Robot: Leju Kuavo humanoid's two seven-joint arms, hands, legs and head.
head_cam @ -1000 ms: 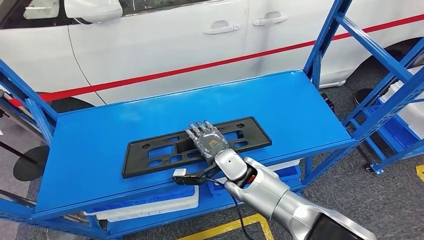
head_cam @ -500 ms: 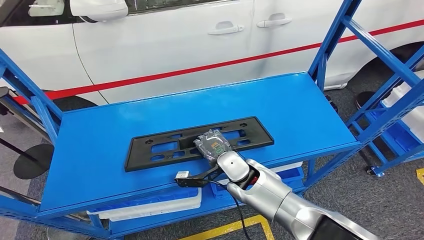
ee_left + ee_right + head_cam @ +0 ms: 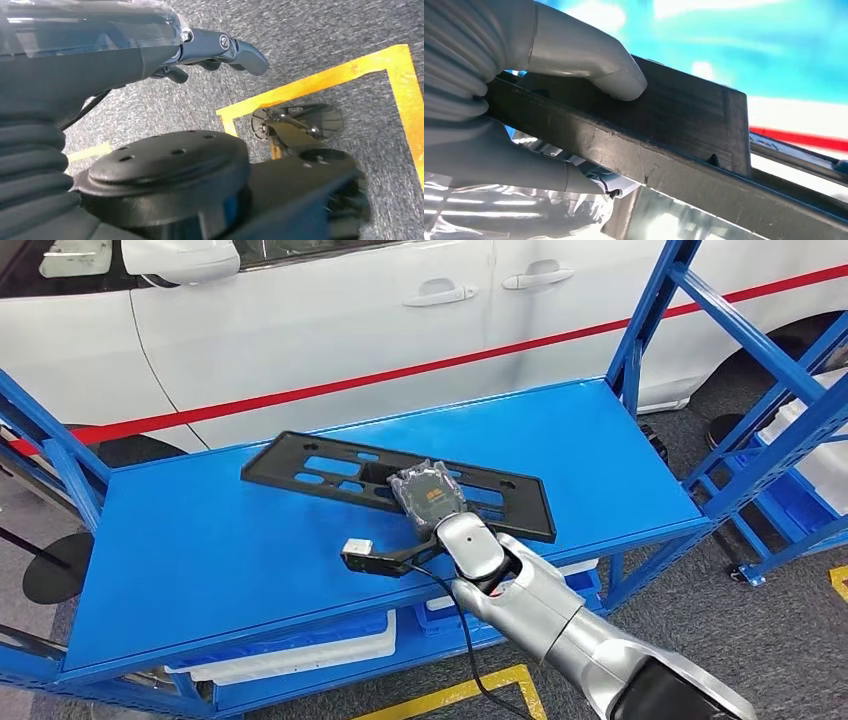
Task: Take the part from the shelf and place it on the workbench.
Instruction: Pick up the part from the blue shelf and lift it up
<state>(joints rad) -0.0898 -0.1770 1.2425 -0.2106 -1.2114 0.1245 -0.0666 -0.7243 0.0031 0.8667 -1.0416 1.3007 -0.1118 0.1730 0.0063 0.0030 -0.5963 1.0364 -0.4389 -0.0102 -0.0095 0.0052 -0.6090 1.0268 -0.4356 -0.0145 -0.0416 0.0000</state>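
step: pick-up under way, we judged; the part was gripped and seemed tilted off the shelf, not yet carried anywhere.
right hand (image 3: pixel 428 497): closed on the part (image 3: pixel 330 465) near its middle, back of the hand facing up, arm reaching in from the near right.
part: long black slotted plate, running from far left to near right across the blue shelf (image 3: pixel 200 550); the left end looked raised, though we couldn't tell if the right end touched the shelf top.
left hand (image 3: pixel 220 50): hung low over grey carpet with a yellow floor line (image 3: pixel 320 80), fingers open, nothing in it.
next move, our guess: lift the plate clear of the shelf uprights, keep it level since it is long and held at one spot, then turn toward the workbench, which we didn't see in these views.
head view: gave the whole plate, the shelf, the white car (image 3: pixel 400 330) with a red stripe behind it, and white bins on the lower tier (image 3: pixel 300 650).
right wrist view: gave the grip up close, thumb (image 3: pixel 594 65) pressed on one face of the plate's edge (image 3: pixel 674 130) and another finger under it, a detail the head view hid under the hand.
risk: the plate could swing or slip in a one-point grip.
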